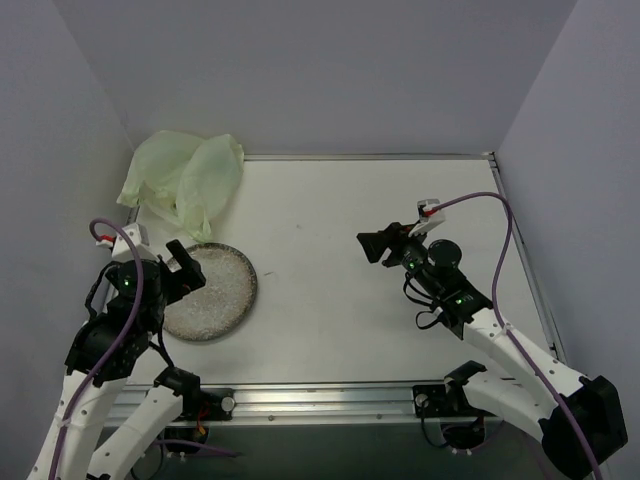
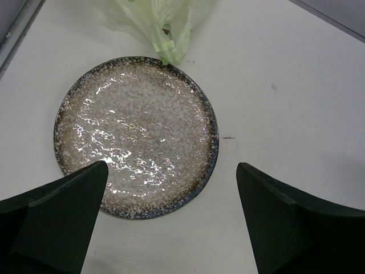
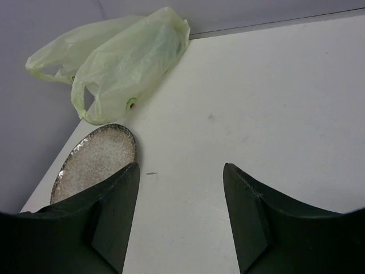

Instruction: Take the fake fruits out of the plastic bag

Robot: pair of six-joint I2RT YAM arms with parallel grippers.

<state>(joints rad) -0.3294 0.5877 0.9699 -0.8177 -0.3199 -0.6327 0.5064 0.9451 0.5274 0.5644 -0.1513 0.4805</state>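
Observation:
The pale green plastic bag (image 1: 185,178) lies crumpled at the table's far left corner; it also shows in the right wrist view (image 3: 122,57) and at the top of the left wrist view (image 2: 165,23). No fake fruits are visible; any inside the bag are hidden by the film. My left gripper (image 1: 183,268) is open and empty, held above the near edge of the grey speckled plate (image 2: 137,131). My right gripper (image 1: 375,245) is open and empty above the bare table at mid-right, pointing left toward the bag.
The grey speckled round plate (image 1: 213,290) sits at the front left, just in front of the bag, with nothing on it. Grey walls close the table at the back and both sides. A metal rail (image 1: 320,398) runs along the near edge.

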